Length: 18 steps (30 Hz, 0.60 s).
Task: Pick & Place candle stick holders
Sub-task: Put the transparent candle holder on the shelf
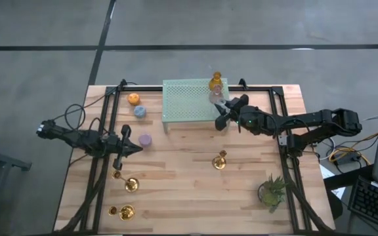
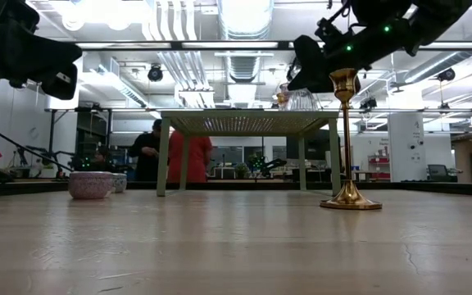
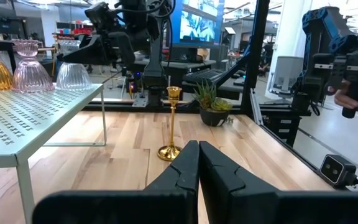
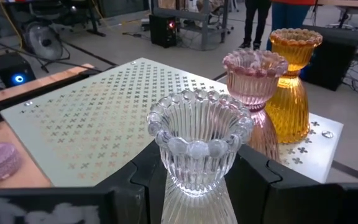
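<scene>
A clear ribbed glass candle stick holder (image 4: pixel 197 146) stands upright between the fingers of my right gripper (image 4: pixel 197 190), over the right end of the pale green mesh rack (image 1: pixel 189 99). Just past it, a pink holder (image 4: pixel 253 93) and an amber holder (image 4: pixel 294 81) rest on their bases on the rack top. One gold stemmed holder (image 1: pixel 220 160) stands on its round base mid-table. My left gripper (image 1: pixel 135 149) is shut on nothing at the table's left, beside a purple cup (image 1: pixel 145 139). My right gripper pinches the clear holder's narrow waist between its two fingers, one on each side. The fingers come nearly level from the table's right side. The holder stays upright with its base at the rack top (image 3: pixel 73 87); whether it rests there I cannot tell.
Orange (image 1: pixel 134 99) and blue (image 1: pixel 140 111) cups sit left of the rack. More gold holders (image 1: pixel 131 185) stand near the front left corner. A green potted plant (image 1: pixel 272 190) is at the front right. Bare wood lies in the table's middle and front. People stand in the room beyond.
</scene>
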{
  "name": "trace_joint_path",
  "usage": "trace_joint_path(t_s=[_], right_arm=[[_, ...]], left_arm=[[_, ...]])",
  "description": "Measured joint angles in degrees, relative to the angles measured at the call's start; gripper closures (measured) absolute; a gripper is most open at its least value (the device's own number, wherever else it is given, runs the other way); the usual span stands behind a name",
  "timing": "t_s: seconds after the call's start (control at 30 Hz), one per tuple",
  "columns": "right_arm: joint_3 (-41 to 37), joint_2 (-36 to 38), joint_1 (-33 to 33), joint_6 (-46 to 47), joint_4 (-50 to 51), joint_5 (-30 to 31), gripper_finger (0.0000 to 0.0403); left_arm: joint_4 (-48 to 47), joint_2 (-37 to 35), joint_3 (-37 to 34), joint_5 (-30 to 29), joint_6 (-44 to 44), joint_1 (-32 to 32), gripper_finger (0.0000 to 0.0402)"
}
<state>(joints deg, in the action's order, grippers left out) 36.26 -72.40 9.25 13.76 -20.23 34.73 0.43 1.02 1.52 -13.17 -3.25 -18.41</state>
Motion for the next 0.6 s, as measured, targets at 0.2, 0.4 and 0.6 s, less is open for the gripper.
trace_joint_path(t_s=[0.2,0.4,0.6], right_arm=[[-0.1,0.0,0.6,0.9,0.0,0.0,0.0262],[-0.1,0.0,0.7,0.8,0.0,0.0,0.0264],[-0.1,0.0,0.9,0.6,0.0,-0.1,0.0271]], left_arm=[[0.0,0.0,0.0,0.0,0.0,0.0,0.0388],[0.0,0.0,0.0,0.0,0.0,0.0,0.0388],[0.0,0.0,0.0,0.0,0.0,0.0,0.0388]])
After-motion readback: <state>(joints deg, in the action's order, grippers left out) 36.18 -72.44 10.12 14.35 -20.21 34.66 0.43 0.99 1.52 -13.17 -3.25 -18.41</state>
